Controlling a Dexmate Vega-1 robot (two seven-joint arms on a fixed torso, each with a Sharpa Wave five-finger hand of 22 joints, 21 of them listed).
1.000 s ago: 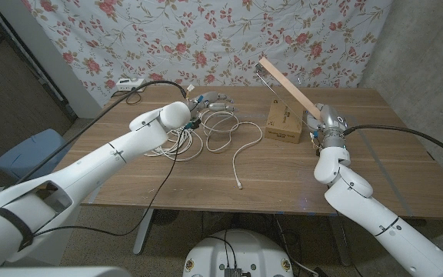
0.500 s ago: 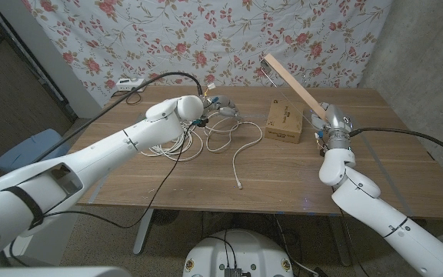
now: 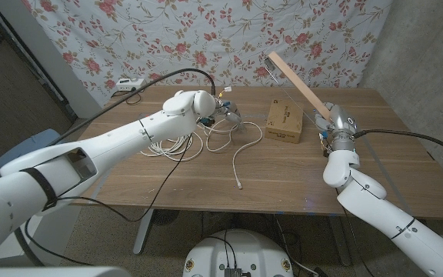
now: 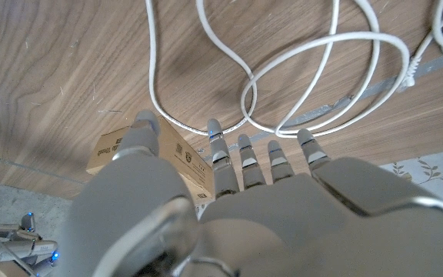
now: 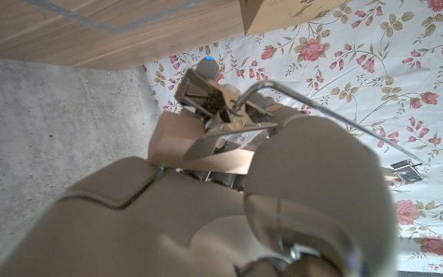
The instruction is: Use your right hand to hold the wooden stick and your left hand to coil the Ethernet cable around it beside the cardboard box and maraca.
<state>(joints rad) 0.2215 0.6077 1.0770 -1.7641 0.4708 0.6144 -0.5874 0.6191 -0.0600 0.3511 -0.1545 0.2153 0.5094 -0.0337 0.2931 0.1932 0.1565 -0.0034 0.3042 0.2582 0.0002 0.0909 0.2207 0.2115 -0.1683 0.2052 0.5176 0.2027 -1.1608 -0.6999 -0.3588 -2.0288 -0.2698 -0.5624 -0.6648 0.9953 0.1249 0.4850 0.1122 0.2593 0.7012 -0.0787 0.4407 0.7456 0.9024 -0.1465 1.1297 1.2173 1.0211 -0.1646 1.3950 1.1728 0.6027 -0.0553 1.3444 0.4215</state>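
Ethernet cable (image 3: 206,137), white, lies in loose loops on the wooden worktop (image 3: 275,173) toward the far edge, left of the middle, with 1 free end trailing out toward the near edge and ending in a small connector. In the left wrist view the same cable (image 4: 283,85) crosses itself in open curves on the wood grain.

The left hand (image 3: 220,110) hovers over the far side of the loops; in its wrist view the hand (image 4: 229,208) shows its fingers (image 4: 244,158) spread apart and straight, with nothing between them.

The wooden stick (image 3: 298,85), a flat pale slat, rises at a slant from the right hand (image 3: 331,121) near the worktop's right edge, its upper end leaning over the far edge. In the right wrist view the hand (image 5: 229,200) grips the stick (image 5: 198,142) with fingers closed round it.

The cardboard box (image 3: 284,123) lies flat between cable and right hand, nearer the cable, just beside it. It carries dark printed lettering on its top, and on the face seen in the left wrist view (image 4: 160,150), too small to read.

A white power strip (image 3: 128,85) rests at the far left corner.
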